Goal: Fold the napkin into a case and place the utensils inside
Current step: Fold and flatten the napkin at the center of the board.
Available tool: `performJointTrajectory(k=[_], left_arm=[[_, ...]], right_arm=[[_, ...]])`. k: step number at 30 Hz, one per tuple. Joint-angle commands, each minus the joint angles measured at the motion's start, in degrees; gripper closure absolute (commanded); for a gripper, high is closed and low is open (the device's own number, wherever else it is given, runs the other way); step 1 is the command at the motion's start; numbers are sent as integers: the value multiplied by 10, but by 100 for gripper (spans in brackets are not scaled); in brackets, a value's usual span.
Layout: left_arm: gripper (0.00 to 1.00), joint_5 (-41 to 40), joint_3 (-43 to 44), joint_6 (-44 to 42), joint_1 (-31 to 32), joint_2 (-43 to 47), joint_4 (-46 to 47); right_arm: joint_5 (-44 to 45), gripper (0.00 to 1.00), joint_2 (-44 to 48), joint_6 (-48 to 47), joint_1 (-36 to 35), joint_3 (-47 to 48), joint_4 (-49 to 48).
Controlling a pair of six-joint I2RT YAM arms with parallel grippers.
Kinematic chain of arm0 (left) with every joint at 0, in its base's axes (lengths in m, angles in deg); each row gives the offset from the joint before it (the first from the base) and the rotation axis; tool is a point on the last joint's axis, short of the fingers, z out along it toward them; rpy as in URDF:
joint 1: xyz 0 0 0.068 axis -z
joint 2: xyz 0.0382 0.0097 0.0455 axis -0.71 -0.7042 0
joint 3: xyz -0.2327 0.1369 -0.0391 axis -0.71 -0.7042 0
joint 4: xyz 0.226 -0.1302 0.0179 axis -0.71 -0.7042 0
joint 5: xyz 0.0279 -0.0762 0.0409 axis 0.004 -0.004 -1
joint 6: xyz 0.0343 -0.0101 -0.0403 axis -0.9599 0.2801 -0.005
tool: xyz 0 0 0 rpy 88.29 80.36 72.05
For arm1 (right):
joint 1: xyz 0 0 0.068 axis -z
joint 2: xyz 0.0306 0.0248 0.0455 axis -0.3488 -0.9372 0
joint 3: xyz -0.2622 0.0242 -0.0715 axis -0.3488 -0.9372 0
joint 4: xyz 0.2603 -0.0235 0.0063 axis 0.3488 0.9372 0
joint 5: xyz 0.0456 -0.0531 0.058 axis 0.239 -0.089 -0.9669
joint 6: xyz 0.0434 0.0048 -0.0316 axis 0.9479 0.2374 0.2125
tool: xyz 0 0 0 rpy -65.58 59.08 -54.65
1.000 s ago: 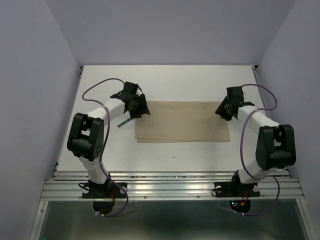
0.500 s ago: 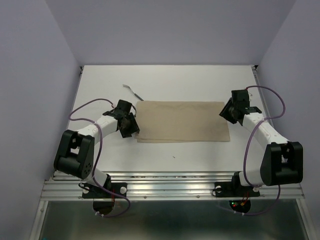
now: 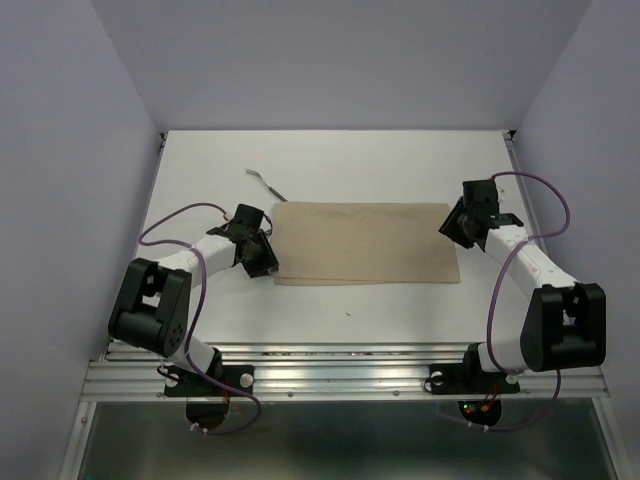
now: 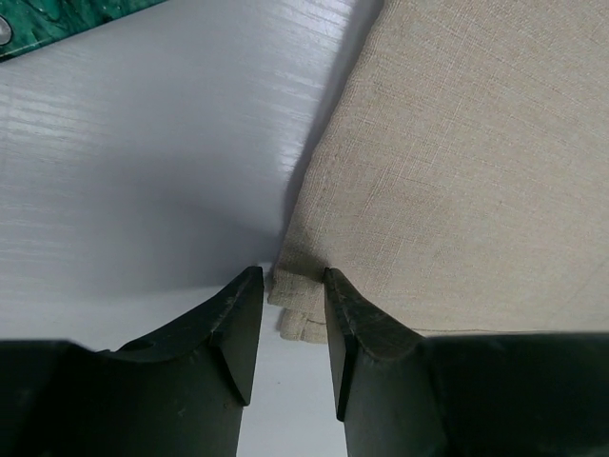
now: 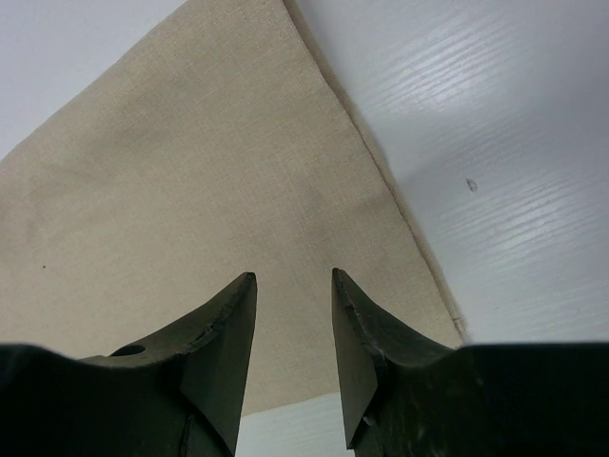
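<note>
The napkin (image 3: 365, 243) lies flat as a folded beige oblong mid-table. My left gripper (image 3: 262, 262) is at its near left corner. In the left wrist view the jaws (image 4: 292, 281) stand a little apart, with the layered corner of the cloth (image 4: 457, 162) between the tips. My right gripper (image 3: 455, 228) is at the napkin's right edge. In the right wrist view it (image 5: 293, 281) is open and empty well above the cloth (image 5: 190, 181). One slim silvery utensil (image 3: 265, 181) lies on the table beyond the napkin's far left corner.
A green marbled strip (image 4: 57, 24) shows at the top left edge of the left wrist view. Purple cables loop beside both arms. The white table (image 3: 340, 160) has grey walls behind and at the sides, and a metal rail along the near edge.
My left gripper moved from the napkin's far left corner to its near left corner, uncovering the silvery utensil. My right gripper shifted slightly along the right edge.
</note>
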Motion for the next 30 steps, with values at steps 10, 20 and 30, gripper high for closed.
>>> performJointTrajectory(k=[10,20,30], left_arm=[[66,-35,-1,-4,19,-24,-8],[100,-61,17,-9,35,-27,-23],[100,-63,65,-12,44,20,-63]], right_arm=[[10,57,12,-4,1,-4,-1],[12,57,22,-4,1,-13,3],[15,35,28,13,1,-52,24]])
